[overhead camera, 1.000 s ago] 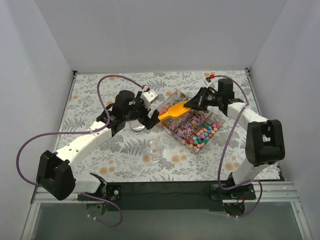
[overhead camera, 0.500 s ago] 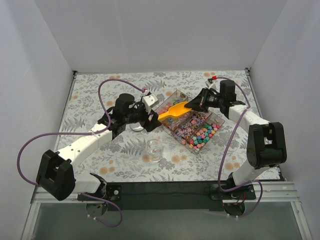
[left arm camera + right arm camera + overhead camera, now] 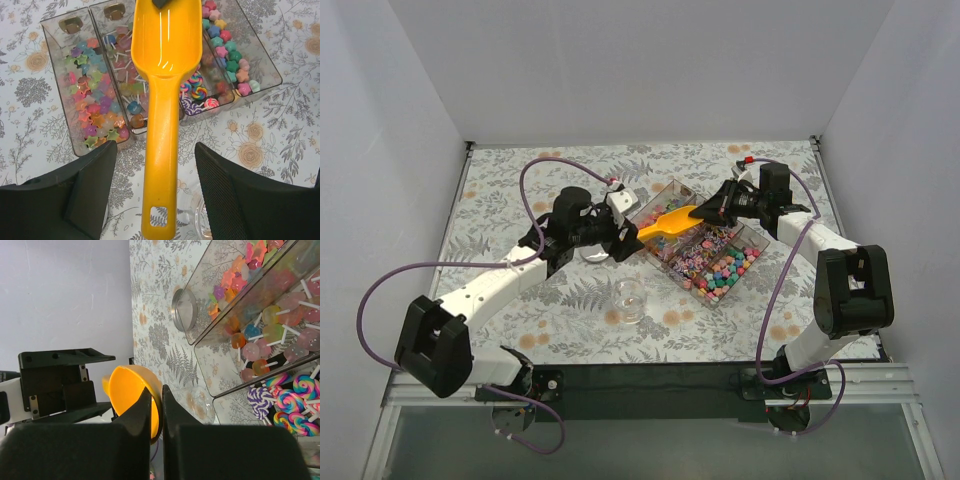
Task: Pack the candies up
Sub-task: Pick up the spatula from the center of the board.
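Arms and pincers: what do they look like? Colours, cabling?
Both arms: white links, bulky black joint housings, a purple cable looping loosely along each. Pincer fingers are matte black, broad and wedge-shaped.

Glossy plastic scoop (image 3: 161,125), clear tray (image 3: 257,42), shiny candies (image 3: 231,51)

One orange scoop (image 3: 160,125), one clear tray (image 3: 262,55) with four compartments, one glass jar (image 3: 628,298), one metal lid (image 3: 184,309) — and the candies (image 3: 85,100), four kinds, too many to count.
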Motion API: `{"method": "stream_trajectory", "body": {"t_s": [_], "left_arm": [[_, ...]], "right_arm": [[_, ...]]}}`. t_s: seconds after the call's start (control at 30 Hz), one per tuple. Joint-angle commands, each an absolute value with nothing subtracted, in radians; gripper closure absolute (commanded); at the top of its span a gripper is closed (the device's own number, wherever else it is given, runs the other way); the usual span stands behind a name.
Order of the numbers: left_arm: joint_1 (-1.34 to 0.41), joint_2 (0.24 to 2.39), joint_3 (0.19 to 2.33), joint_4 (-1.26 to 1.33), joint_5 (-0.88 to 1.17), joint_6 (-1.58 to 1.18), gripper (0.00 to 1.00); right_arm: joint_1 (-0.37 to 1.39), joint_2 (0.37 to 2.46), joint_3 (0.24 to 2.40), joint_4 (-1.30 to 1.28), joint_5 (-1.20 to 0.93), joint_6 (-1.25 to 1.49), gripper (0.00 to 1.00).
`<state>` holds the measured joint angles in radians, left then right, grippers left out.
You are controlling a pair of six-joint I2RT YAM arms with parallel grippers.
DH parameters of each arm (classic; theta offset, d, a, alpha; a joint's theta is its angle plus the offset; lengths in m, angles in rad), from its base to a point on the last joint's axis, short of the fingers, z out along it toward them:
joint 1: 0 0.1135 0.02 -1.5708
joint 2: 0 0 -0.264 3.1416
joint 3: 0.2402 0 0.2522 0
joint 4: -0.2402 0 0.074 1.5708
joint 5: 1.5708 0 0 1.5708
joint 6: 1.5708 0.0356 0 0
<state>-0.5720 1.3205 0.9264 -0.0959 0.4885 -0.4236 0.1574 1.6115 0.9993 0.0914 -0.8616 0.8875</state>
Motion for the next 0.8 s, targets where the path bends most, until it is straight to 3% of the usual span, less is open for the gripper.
{"method": "stream_trajectory", "body": {"t_s": [0.0,0.2,0.77], "left_arm": [[-0.589,1.338,0.948,-0.095,0.456,-0.408,0.38],[-0.604,1.347,0.954,-0.100,0.413,-0.396,0.46],[-0.624,1.338,0.985,-0.126,0.385,-0.379,0.44]], "right_arm": [[0.155,1.572,0.996,0.137,-0.870,0.907,0.99],[0.156,1.569,0.986,0.143,-0.867,0.910,0.99],[0.155,1.575,0.960,0.164,-0.862,0.925,0.99]]}}
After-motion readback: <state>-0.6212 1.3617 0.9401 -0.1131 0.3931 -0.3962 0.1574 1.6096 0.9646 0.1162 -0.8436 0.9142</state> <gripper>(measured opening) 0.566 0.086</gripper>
